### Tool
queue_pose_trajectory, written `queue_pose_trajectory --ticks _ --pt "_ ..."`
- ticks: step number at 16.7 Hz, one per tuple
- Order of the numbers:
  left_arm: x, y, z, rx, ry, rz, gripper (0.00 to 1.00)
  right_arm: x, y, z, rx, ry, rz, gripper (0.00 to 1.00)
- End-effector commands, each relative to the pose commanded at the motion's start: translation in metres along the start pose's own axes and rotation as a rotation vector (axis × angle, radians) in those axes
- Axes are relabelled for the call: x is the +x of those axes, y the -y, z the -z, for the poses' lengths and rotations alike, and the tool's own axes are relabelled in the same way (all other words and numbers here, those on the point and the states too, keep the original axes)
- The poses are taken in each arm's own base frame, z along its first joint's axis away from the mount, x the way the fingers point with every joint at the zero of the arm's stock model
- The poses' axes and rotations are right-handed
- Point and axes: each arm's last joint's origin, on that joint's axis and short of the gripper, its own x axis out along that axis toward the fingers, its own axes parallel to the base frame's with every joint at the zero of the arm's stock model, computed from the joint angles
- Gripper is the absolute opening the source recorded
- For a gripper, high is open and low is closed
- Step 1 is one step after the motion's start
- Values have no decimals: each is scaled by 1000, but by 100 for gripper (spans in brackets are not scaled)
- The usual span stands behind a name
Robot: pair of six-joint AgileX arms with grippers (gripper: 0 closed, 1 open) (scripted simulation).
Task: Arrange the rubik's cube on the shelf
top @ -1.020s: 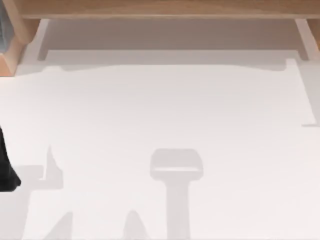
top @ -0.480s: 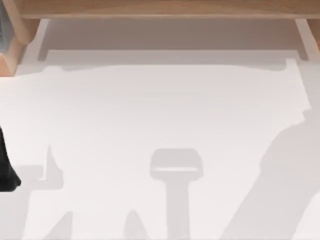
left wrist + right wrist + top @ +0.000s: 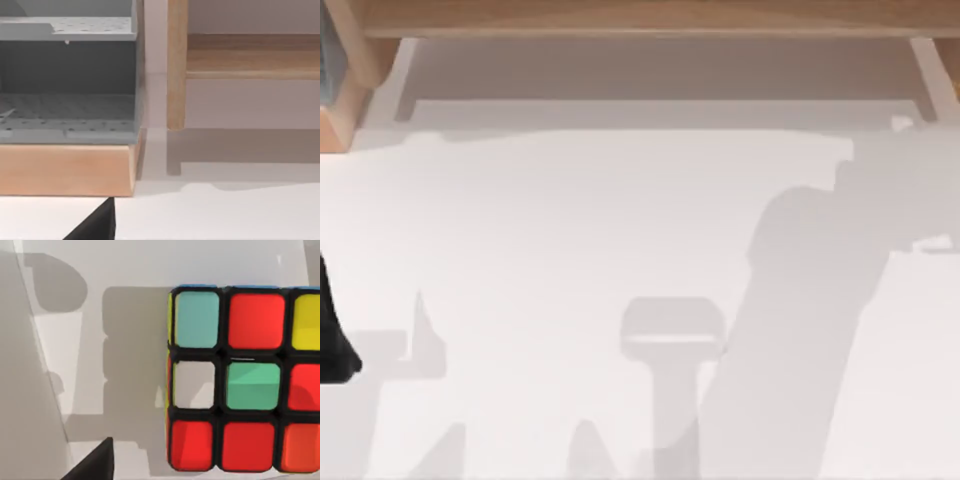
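The rubik's cube [image 3: 245, 385] lies close under my right wrist camera, showing red, green, white, pale blue and yellow stickers in a black grid on the white table. A black part of my right gripper [image 3: 95, 462] stands apart from the cube's edge. The shelf [image 3: 640, 18] is a long light-brown board along the far side of the top view, with pale uprights [image 3: 932, 75]. Its wooden side support [image 3: 176, 65] also appears in the left wrist view. My left arm [image 3: 332, 335] stays parked at the table's left edge, with a black part of its gripper [image 3: 97, 225] low over the table.
A grey perforated rack [image 3: 70, 75] on a wooden base [image 3: 65, 170] stands at the far left beside the shelf. The right arm's broad shadow [image 3: 810, 330] slants across the white table [image 3: 570, 220]. Other shadows lie along the near edge.
The right arm's shadow has swept in from the table's right edge toward the middle and up toward the shelf. The left arm has not moved.
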Motion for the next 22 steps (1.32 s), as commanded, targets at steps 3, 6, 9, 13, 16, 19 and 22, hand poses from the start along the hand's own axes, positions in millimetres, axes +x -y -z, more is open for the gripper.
queue_pose_trajectory --ticks 3,6,9,13,16,19,22 --pt "0 0 0 0 0 0 100 2 2 1 18 -15 7 100" --pt "0 0 0 0 0 0 100 1 2 1 15 -13 5 100" --pt "0 0 0 0 0 0 100 16 6 -1 18 -16 7 100" --pt "0 0 0 0 0 0 100 59 5 -6 18 -16 7 100" --pt "0 0 0 0 0 0 100 63 3 -6 18 -15 7 100" --pt "0 0 0 0 0 0 100 63 3 -6 18 -15 7 85" --pt "0 0 0 0 0 0 100 63 3 -6 18 -15 7 62"
